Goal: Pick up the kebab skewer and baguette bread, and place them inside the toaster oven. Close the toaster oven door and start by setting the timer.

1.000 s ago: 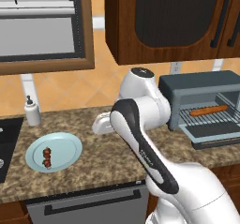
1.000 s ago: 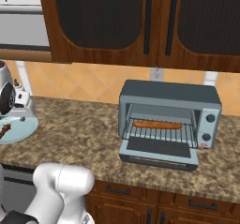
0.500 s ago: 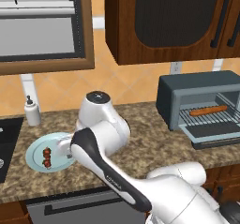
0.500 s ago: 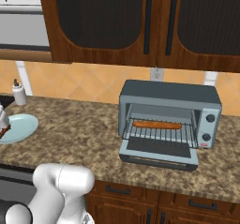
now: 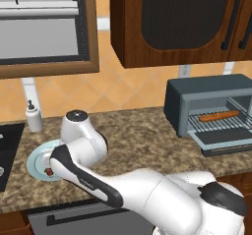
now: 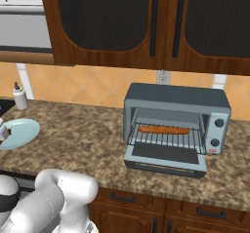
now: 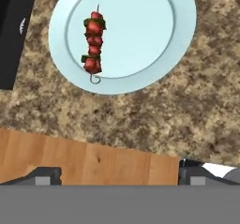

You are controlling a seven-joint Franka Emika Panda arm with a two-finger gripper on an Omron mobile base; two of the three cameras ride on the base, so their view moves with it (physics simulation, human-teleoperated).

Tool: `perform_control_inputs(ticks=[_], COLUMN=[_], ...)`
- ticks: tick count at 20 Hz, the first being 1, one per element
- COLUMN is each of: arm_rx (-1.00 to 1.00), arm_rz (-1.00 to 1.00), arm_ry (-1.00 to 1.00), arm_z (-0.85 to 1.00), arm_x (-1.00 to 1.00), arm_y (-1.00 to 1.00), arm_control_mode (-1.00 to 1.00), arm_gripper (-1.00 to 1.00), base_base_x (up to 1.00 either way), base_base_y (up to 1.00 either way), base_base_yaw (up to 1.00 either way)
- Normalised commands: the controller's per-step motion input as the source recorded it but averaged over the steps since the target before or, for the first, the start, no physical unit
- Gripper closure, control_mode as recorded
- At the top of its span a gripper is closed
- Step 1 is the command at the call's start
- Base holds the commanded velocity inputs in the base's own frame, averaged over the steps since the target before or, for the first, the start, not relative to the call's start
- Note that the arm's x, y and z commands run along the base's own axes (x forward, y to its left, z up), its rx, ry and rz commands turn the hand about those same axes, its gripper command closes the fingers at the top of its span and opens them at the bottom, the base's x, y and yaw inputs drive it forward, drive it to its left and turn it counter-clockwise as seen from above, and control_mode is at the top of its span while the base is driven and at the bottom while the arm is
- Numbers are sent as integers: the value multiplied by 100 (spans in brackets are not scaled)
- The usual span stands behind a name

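Claw (image 7: 119, 174) spread wide above kebab skewer (image 7: 93, 44) on pale plate (image 7: 140, 40); no readable writing.

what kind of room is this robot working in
A rendered home kitchen, by the look of it. A toaster oven stands open on a speckled stone counter, dark wooden wall cabinets hang above it, and a kebab skewer lies on a pale blue plate.

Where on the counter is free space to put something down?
The granite between the plate and the toaster oven is bare. The plate is free right of the skewer. The oven rack holds the baguette.
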Motion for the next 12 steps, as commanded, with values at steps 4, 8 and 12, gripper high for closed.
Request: perform_control_inputs(ticks=[4, 8, 12], arm_rx=[-15, -14, -12], arm_rz=[-19, -16, -10], arm_ry=[9, 3, 7], arm_z=[-38, -36, -18], arm_x=[63, 46, 46], arm_y=[61, 59, 43], arm_control_mode=[-100, -100, -100], arm_gripper=[-100, -100, -100], base_base_x=[0, 0, 0], base_base_y=[0, 0, 0], base_base_yaw=[0, 0, 0])
